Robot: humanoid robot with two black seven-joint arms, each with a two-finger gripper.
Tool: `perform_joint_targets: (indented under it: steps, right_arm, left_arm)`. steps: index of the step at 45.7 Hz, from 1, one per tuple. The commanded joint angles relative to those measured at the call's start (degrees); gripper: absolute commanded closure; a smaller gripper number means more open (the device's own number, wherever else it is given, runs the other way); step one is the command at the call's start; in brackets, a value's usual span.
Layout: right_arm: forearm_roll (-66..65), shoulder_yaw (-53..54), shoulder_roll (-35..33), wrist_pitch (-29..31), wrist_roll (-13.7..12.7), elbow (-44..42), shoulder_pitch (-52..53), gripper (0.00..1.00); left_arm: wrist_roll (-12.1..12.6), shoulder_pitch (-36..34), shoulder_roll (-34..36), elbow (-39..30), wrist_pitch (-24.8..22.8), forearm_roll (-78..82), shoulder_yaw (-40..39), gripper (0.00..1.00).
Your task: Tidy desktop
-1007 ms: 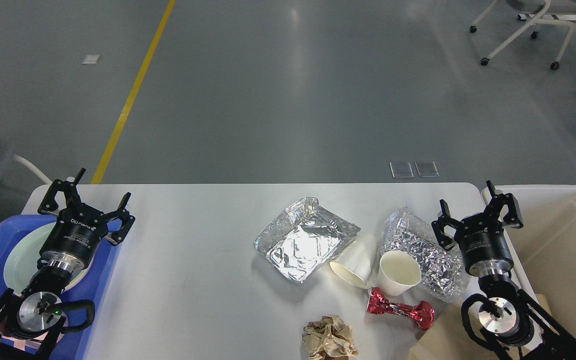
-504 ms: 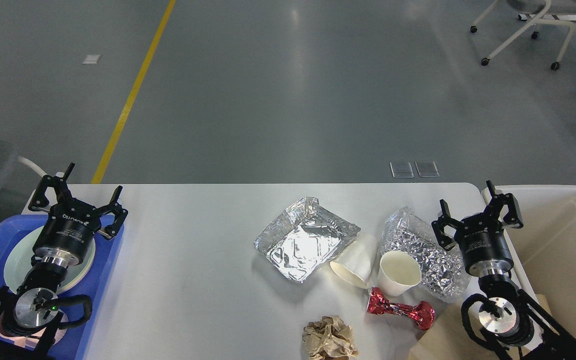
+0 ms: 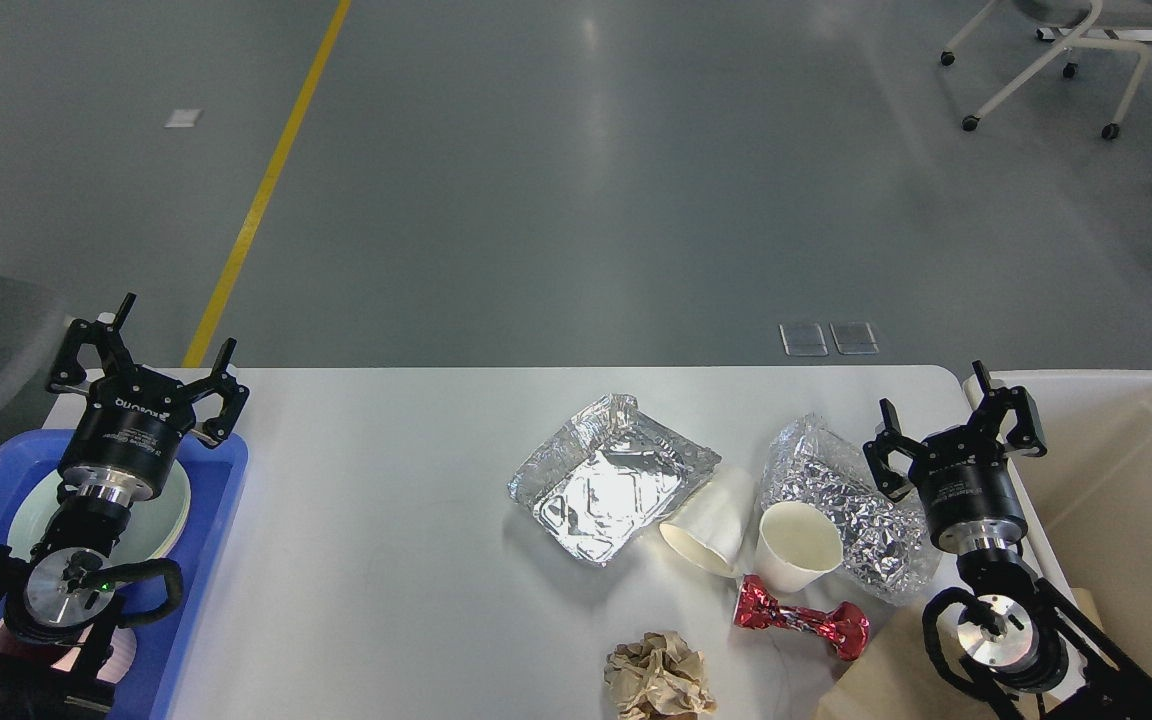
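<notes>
The white desktop (image 3: 386, 520) spans the lower half of the head view. On it lie a flattened foil tray (image 3: 611, 480), a crumpled foil container (image 3: 851, 510), a paper cup on its side (image 3: 711, 525), an upright paper cup (image 3: 796, 545), a red foil wrapper (image 3: 801, 620) and a crumpled brown paper ball (image 3: 658, 678). My left gripper (image 3: 146, 360) is open and empty above the table's far left corner. My right gripper (image 3: 951, 410) is open and empty, just right of the crumpled foil.
A blue tray (image 3: 221, 500) holding a pale plate (image 3: 171, 515) sits at the left edge under my left arm. A cream-white bin (image 3: 1116, 480) stands at the right. A brown paper sheet (image 3: 886, 670) lies at the front right.
My left gripper has moved left and away from me, from over the tray's right edge toward the table's far left corner. The right arm and the objects have not moved.
</notes>
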Motion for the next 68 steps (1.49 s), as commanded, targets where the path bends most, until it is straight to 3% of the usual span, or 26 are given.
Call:
perform_joint_targets:
  steps: [1,21,27,32,34,68]
  right_arm:
    - [0.00,0.00,0.00,0.00,0.00,-0.09,0.09,0.00]
    - [0.00,0.00,0.00,0.00,0.00,-0.18,0.18,0.00]
    - [0.00,0.00,0.00,0.00,0.00,-0.18,0.18,0.00]
    - [0.00,0.00,0.00,0.00,0.00,-0.18,0.18,0.00]
    - [0.00,0.00,0.00,0.00,0.00,-0.18,0.18,0.00]
    - [0.00,0.00,0.00,0.00,0.00,0.00,0.09,0.00]
  left_arm:
    - [-0.56,0.55,-1.22,0.00,-0.09,-0.01,0.51,0.04]
    - [-1.09,2.57,-4.38,2.72,-1.67,-3.26,0.24,0.04]
    - [-3.37,2.05,-4.38,5.44,-5.09,-3.35,0.24,0.04]
    - [-7.94,1.43,-4.56,7.47,-7.21,-3.26,0.42,0.04]
    - [-8.38,1.34,-4.56,7.47,-7.21,-3.18,0.51,0.04]
    - [-8.39,1.43,-4.73,7.38,-7.47,-4.49,0.59,0.04]
